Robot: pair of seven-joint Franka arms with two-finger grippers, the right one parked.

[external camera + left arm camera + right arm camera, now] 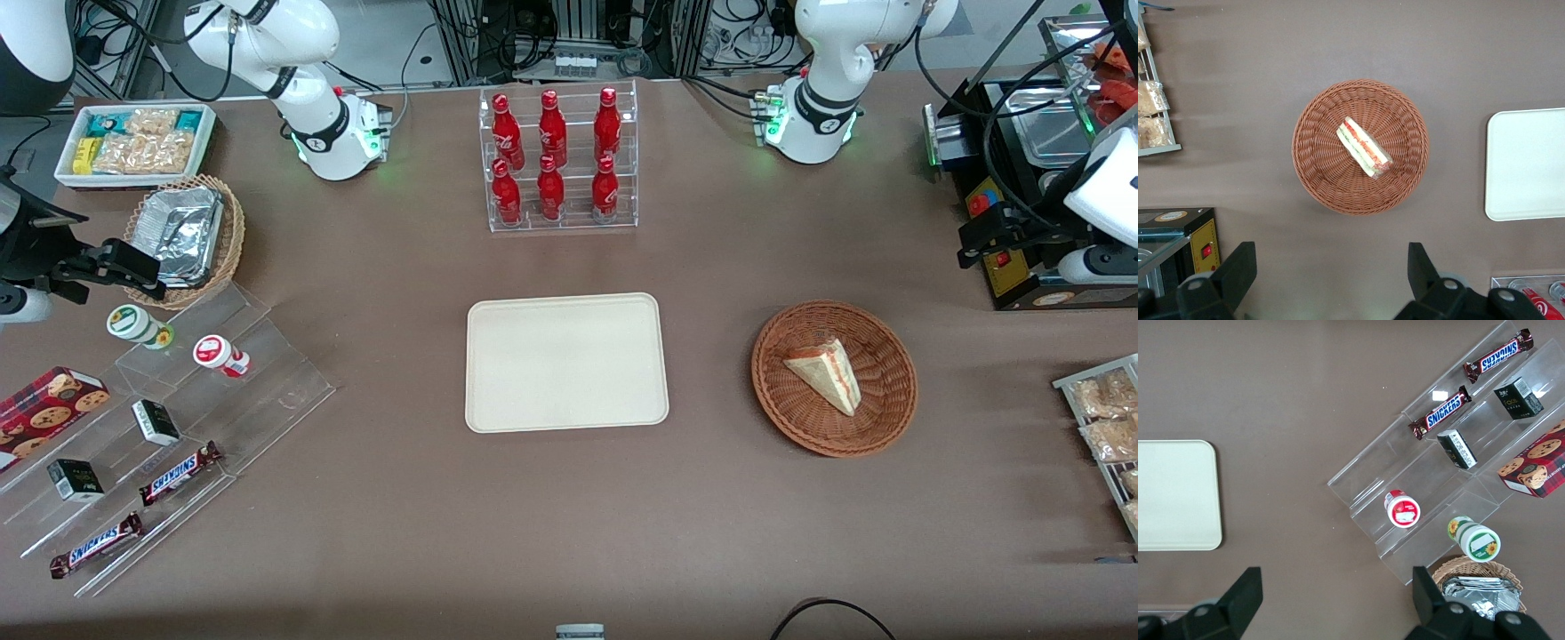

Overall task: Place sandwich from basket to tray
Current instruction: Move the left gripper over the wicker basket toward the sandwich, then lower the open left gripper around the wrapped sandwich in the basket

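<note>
Sandwich (pixel 827 373): a pale triangular wedge lying on its side in the basket, red and green filling showing along the cut edge (pixel 1365 147). It rests near the middle of the weave, touching only the basket floor.

Basket (pixel 805 425): round, shallow, reddish-brown wicker, standing on the brown table (pixel 569 524) toward the working arm's end, level with the tray and well apart from it. In the left wrist view its rim (pixel 1313 183) is fully visible, with nothing over it.

Tray (pixel 498 400): flat, cream, rounded corners and a low rim, at mid-table with nothing on it. One end of it shows in the left wrist view (pixel 1525 167), beside the basket with bare table between them.

Gripper (pixel 1331 277): held high above the table, looking straight down. Its two dark fingers (pixel 1238 270) stand wide apart, nothing between them, and the gap is narrower than the sandwich is long. The sandwich and basket lie below the fingers and clear of them, so there is no contact with either. In the front view the gripper's own fingers can be made out at the working arm's end.

Bottle rack (pixel 562 156): a clear stepped stand of six red bottles, farther from the front camera than the tray.

Working arm's base (pixel 813 116): white, with a green light, farther from the front camera than the basket.
</note>
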